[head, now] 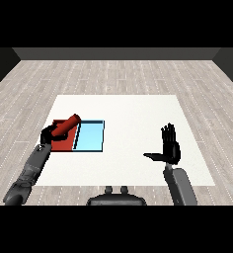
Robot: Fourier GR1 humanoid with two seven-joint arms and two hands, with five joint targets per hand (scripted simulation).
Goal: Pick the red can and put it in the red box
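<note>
The left robot hand has its fingers curled round the red can, and the can is up off the tabletop, tilted, its far end pointing up and to the right. It hangs right over the red tray, which lies at the left of the tabletop with the light blue tray touching its right side. So the pick looks done, and we're into the placing step, with the can carried above its target but not yet set down, as far as I can judge.

Over on the other side, the right robot hand holds nothing: fingers straight and raised, thumb stuck out to the left, well apart from both trays. It seems to be out of the play.

What's next? I'd say the left robot hand needs to bring the can down inside the red tray's rim, keeping clear of the blue one just beside it, then uncurl its fingers to let go.

As for brands or writing, nothing readable on the can or the trays.
</note>
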